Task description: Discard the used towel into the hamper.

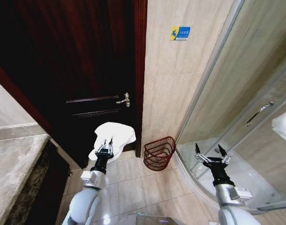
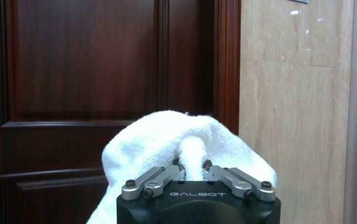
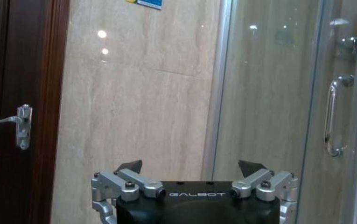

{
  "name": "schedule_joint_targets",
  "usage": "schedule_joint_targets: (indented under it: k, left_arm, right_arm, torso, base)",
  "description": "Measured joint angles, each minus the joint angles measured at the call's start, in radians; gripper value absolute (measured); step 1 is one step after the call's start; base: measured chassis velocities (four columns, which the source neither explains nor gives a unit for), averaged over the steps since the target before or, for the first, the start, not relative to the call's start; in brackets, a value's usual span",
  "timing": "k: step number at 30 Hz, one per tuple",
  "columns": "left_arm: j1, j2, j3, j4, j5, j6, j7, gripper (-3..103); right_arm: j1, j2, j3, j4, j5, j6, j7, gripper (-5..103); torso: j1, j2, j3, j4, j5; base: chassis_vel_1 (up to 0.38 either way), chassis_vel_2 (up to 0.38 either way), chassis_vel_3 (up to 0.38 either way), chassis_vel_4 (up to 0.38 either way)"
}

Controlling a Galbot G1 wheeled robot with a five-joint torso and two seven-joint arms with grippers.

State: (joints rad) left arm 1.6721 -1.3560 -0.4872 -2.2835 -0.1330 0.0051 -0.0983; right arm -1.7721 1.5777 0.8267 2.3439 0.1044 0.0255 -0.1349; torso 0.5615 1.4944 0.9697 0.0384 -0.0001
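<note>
I have the towel [image 1: 114,137] pinched in my left gripper [image 1: 104,149], the jaws pressed onto a fold of it, the rest bunched above and draped past the fingers [image 2: 159,178]. It hangs in front of the dark door [image 1: 77,70], up and to the left of the hamper [image 1: 160,153].

The hamper sits on the floor tiles against the beige wall [image 1: 180,84], just right of the door frame, between it and the shower glass [image 1: 246,108]. From the head view its open mouth looks tipped toward me, rim facing out rather than straight up.

My right gripper [image 1: 211,154] is held up right of the hamper, near the shower, jaws spread wide and holding nothing; I'd leave it parked there.

To do this well, I judge I should carry the towel right and down until the bundle is over the hamper's mouth. The cloth is loose and wide, so I'd lower it inside the rim before releasing; otherwise a trailing edge could catch the flared wire or slide onto the tiles.
</note>
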Motion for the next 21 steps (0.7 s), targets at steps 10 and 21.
schedule_joint_targets:
  k: [10, 21]
  left_arm:
    - [0.001, 0.000, 0.007, 0.001, 0.000, -0.004, -0.003, 10]
    - [-0.003, -0.001, 0.017, 0.010, -0.005, -0.013, -0.013, 10]
  right_arm:
    - [-0.004, 0.004, 0.001, 0.002, -0.001, 0.006, -0.002, 100]
    - [0.000, 0.002, 0.001, 0.000, -0.002, 0.006, -0.003, 100]
  torso:
    - [0.000, 0.000, 0.000, -0.0001, 0.0001]
    - [0.000, 0.000, 0.000, 0.0000, 0.0000]
  base:
    - [-0.069, -0.085, 0.064, 0.065]
    - [-0.065, -0.061, 0.066, 0.059]
